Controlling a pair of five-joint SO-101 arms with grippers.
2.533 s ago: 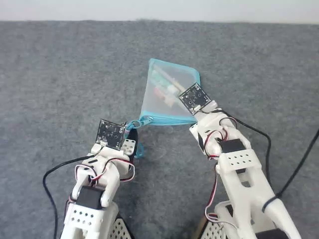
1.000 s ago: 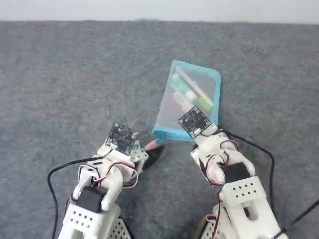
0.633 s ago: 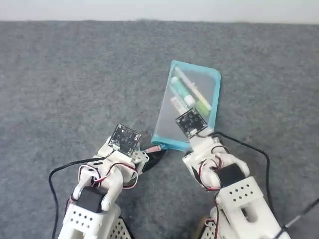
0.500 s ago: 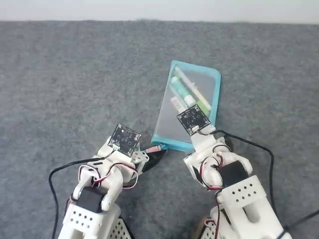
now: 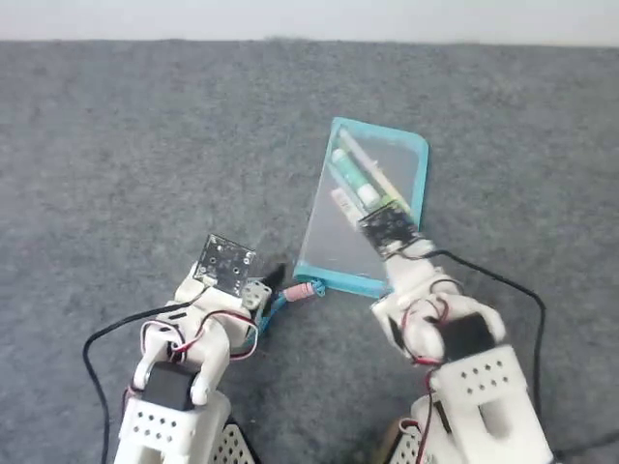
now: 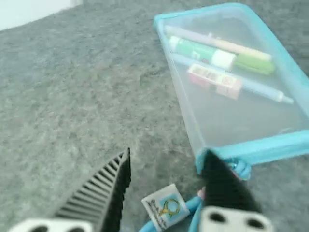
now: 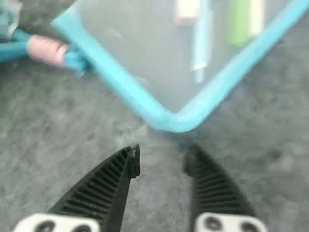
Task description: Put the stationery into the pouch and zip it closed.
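Though not checkable end to end, looks zipped shut along near edge: clear teal-edged pouch point(image 5: 343, 237), flat on grey surface point(image 5: 145, 145), centre-right, long axis running near to far. Inside, toward far end: stationery point(image 5: 363, 179), namely green marker, pens, small eraser-like block. At near left corner: zip pull point(image 5: 308, 289) with pink bead and blue cord, lying loose, trailing to small printed tag point(image 6: 164, 208).

Left fingers point(image 6: 104, 191) apart, straddling the tag, clamped on nothing, clear of pouch. Right fingers point(image 7: 113, 186) apart too, tips just near of pouch's near right corner, apparently not touching it.

Against half a second ago: left arm backed off left, away from the pull; right arm swung slightly right, wrist camera now over pouch's near right part. Pouch not shifted in that time; a couple of seconds back, stretched between both arms, now dropped flat.

Judgement: release step, both arms letting go. Contents in, zip apparently at end stop, so task all but done. Left to do: clear arms away without snagging cord or tag.
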